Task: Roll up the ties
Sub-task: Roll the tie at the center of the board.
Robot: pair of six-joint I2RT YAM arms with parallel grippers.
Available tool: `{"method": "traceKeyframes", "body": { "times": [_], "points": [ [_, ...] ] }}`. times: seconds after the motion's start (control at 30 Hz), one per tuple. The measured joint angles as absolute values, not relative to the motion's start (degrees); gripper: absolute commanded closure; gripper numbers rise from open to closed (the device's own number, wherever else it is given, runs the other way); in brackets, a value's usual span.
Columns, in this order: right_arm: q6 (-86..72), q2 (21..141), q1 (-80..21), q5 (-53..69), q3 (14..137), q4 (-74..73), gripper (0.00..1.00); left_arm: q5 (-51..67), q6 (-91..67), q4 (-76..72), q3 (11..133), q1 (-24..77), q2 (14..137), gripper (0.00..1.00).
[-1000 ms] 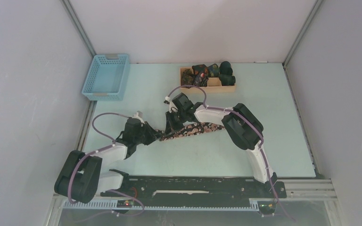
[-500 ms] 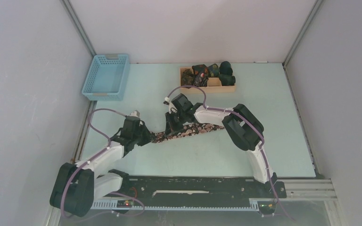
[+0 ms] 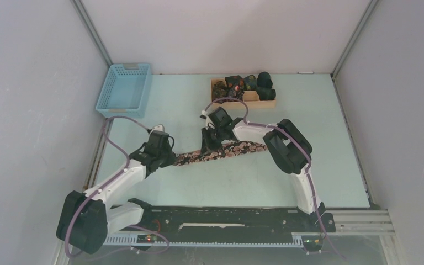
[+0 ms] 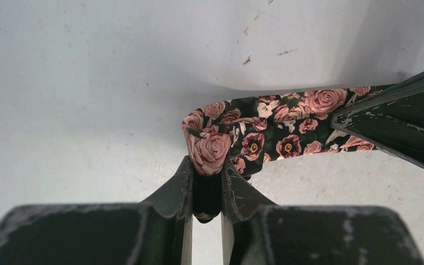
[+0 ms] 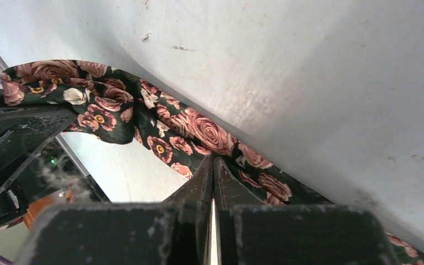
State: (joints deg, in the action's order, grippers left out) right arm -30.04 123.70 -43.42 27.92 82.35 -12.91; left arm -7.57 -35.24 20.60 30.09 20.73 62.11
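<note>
Top view
Long tie (image 3: 221, 152): dark with pink flowers, stretched in a slanted line across the middle of the frame, low end on the left, high end on the right
Left gripper (image 3: 167, 158): right at the low left end of the long tie
Right gripper (image 3: 207, 148): down on the long tie, about halfway along it, in the middle of the frame
Rolled ties (image 3: 242, 84): small dark bundles sitting in the wooden tray (image 3: 268, 103), upper middle, near the back wall
Blue basket (image 3: 124, 91): upper left, well apart from the long tie
Table (image 3: 243, 185): pale blue-green, under it all

Left wrist view
Left fingers (image 4: 179, 185): lower middle, squeezed in on the folded end of the long tie
Long tie: folded end poking up between the two tips, the rest going off to the right
Right gripper: dark shape at the right edge, sitting on the long tie

Right wrist view
Right fingers (image 5: 199, 185): lower middle, pressed tight together with the thin edge of the long tie pinched at the tips
Long tie: from upper left down to lower right, bunched and folded at the upper left
Left gripper: dark shape at the left edge, beside the bunched end
</note>
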Motion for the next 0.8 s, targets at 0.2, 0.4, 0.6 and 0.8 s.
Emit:
{"method": "traceKeyframes", "body": {
  "times": [0.2,0.4,0.6,0.8],
  "points": [
    [-29.93,122.72,-42.54,28.12,80.68,-11.77,0.98,-11.84,-33.98,23.88,34.20,23.42,64.55,1.00],
    [-29.85,117.62,-41.80,26.11,75.24,-11.64,0.97,-16.32,-32.56,28.05,38.63,25.82,67.20,1.00],
    [-29.91,111.35,-39.55,23.09,70.39,-10.17,0.94,-20.67,-31.31,32.01,43.09,27.92,71.68,1.00],
    [-30.00,108.57,-37.21,21.17,67.61,-8.38,0.87,-26.00,-30.79,35.64,47.03,30.98,77.12,1.00]
  ]
}}
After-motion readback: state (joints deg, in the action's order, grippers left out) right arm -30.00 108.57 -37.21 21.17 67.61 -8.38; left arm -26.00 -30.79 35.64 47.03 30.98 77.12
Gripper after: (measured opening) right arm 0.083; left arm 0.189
